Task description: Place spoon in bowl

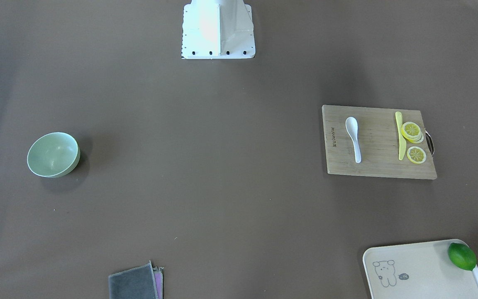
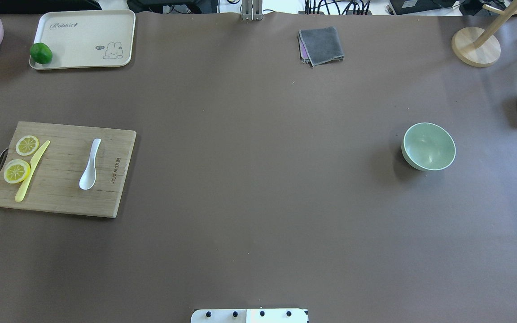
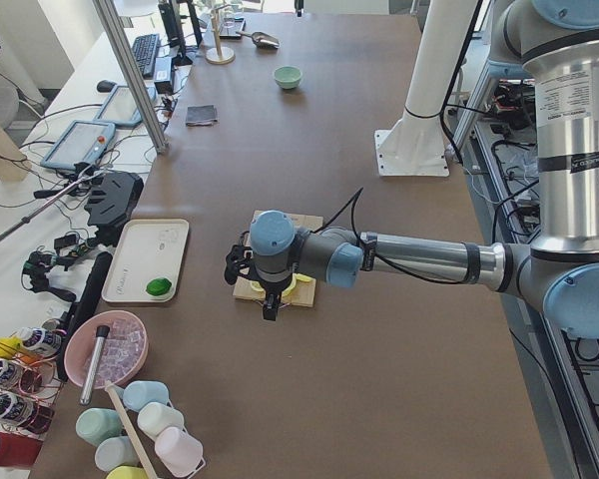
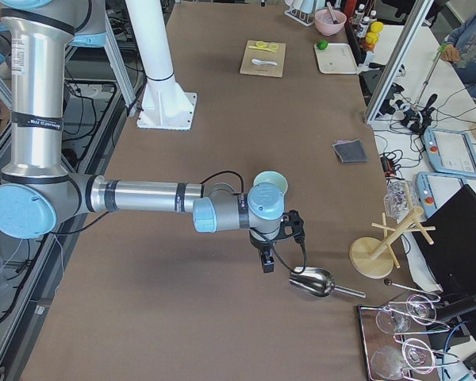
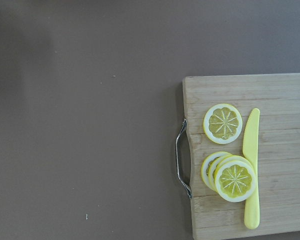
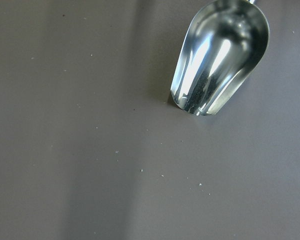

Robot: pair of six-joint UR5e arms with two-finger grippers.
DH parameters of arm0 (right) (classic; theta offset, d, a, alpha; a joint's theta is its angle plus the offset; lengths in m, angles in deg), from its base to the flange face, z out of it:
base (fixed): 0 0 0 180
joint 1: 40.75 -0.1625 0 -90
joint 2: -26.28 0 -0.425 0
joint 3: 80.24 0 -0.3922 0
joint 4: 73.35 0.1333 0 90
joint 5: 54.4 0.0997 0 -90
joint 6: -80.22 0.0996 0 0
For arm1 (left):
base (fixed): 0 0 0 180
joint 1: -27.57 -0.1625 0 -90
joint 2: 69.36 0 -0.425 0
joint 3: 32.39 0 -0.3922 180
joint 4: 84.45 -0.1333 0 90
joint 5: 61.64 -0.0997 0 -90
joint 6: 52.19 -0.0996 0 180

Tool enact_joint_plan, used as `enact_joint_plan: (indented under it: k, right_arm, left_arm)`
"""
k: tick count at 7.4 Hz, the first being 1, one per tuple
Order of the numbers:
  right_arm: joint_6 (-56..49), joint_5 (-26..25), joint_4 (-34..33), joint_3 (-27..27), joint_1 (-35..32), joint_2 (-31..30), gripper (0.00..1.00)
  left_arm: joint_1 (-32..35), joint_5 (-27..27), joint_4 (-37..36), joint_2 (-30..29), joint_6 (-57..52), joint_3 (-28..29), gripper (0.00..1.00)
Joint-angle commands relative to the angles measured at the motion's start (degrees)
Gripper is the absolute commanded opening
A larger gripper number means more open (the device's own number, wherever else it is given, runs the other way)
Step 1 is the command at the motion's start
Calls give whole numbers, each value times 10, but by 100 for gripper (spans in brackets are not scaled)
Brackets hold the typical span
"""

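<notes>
A robotics lab: an industrial robot arm (image 3: 419, 261) is reaching over a brown-covered table (image 3: 309, 130), while a teach pendant (image 3: 78, 146) and keyboard (image 3: 143, 52) are lying alongside it.

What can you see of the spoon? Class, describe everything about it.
The spoon is small, glossy white, ceramic- or plastic-looking, with a deep oval scoop and short thick handle. It lies hollow up on the wooden board, scoop toward the robot, handle pointing away, clear of the yellow knife. Only the board touches it.

Bare tabletop (image 2: 263, 179) between board (image 2: 65, 197) and bowl (image 2: 429, 147); knife (image 2: 25, 186) near spoon (image 2: 87, 181)
</notes>
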Motion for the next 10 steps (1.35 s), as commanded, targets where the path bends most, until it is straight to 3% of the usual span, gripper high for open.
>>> enact_joint_plan:
  k: [1,4,10]
  right_arm:
    - [0,-2,0,-2,3,8,100]
    - [-6,-5,3,-5,3,37,100]
    - [-7,-37,12,-3,7,32,100]
  left_arm:
    - [-1,-3,1,-12,1,6,98]
    - [0,-3,3,-19,1,18,98]
    - [0,-3,4,-17,-2,30,98]
